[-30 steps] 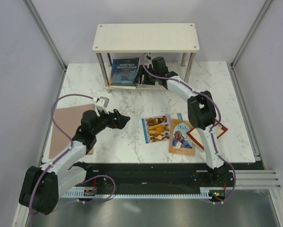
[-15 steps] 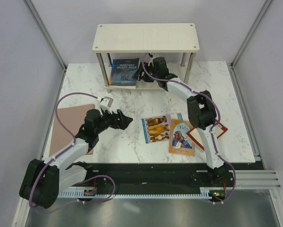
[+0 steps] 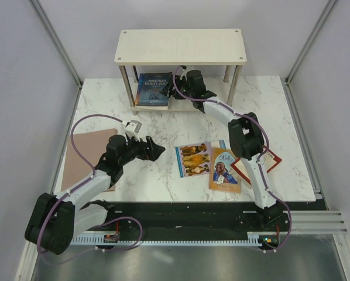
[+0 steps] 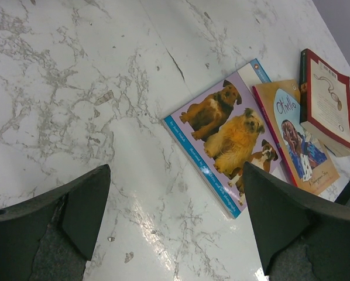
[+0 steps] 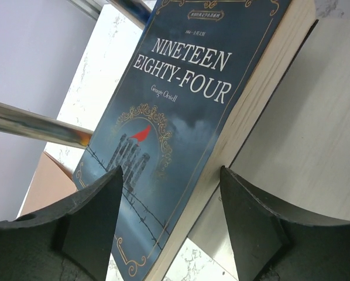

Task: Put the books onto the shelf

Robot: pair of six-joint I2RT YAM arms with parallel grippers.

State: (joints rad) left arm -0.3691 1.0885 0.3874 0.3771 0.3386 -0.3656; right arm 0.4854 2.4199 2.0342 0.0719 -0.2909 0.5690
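Blue book (image 5: 181, 117) reads "NINETEEN EIGHTY-FOUR", tan book (image 4: 295, 137) "Othello".

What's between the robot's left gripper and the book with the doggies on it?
Only bare marble table lies between the left gripper and the dog book. Both the top view and the left wrist view show that stretch with nothing on it.

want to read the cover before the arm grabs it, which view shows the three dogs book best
The left wrist view: the dog book fills the middle of the frame, its three dogs sharp. The top external view shows it small and flat, against the tan book. The right wrist view does not show it.
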